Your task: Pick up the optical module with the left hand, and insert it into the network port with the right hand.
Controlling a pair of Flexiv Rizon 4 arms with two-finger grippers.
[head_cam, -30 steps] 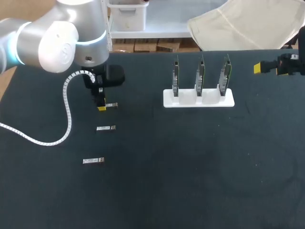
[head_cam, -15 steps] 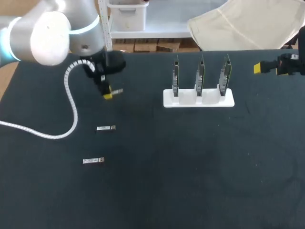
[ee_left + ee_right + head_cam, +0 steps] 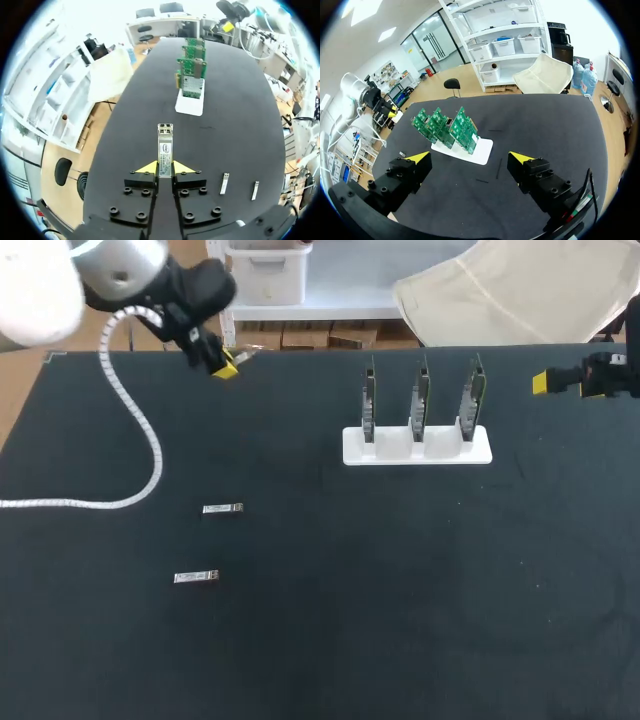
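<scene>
From its wrist, the left gripper is clamping a slim silver metal optical module, which is perhaps only a glint overhead. The right gripper is gaping empty.

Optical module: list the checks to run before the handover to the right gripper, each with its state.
1. Optical module clamped in the left gripper: ok.
2. Module sticks out straight ahead of that gripper, leaving room to take it: ok.
3. Right gripper open and empty: ok.
4. Network cards upright in the white stand: ok.
5. Where on the cards the module goes in: cannot tell.
</scene>
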